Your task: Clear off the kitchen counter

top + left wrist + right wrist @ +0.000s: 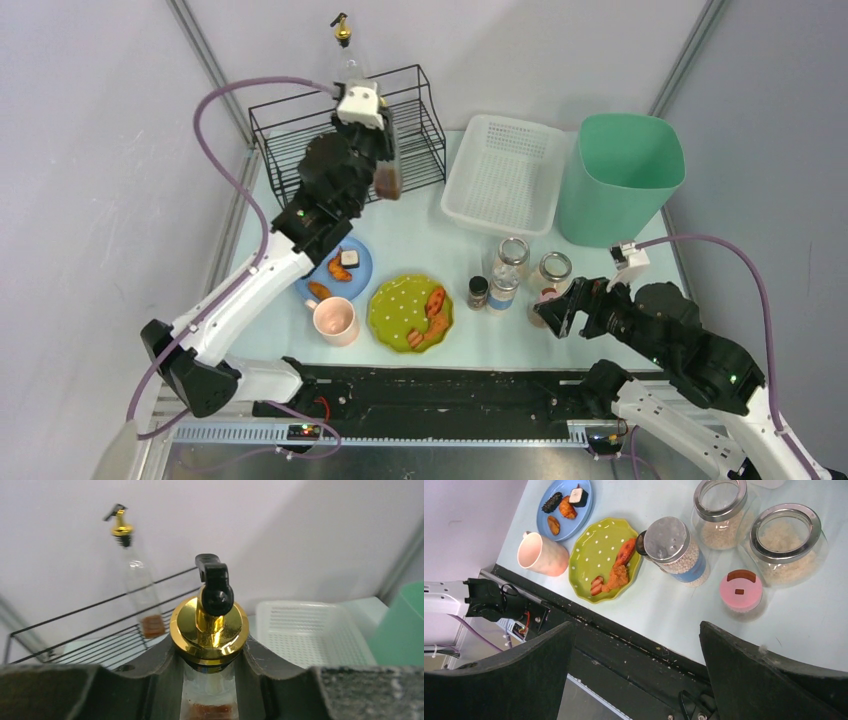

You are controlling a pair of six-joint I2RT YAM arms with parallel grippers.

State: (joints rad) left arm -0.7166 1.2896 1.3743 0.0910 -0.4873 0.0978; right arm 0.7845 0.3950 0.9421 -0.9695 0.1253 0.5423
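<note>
Spotter: Fingers?

Operator: My left gripper [209,649] is clamped on the oil bottle [209,630] just under its gold pourer. My right gripper [635,630] is spread wide, holding nothing, above the near-right jars [786,545].

Spotter: Risk?

Operator: I judge the bottle could swing in that narrow grip and knock the second bottle [140,590] standing at the back middle of the wire rack [290,120], or catch a rail.

Spotter: Counter?

Operator: The kitchen counter [430,240], pale mint and matte, lies under everything, carrying plates [601,555], a cup [541,555] and the jars.
</note>
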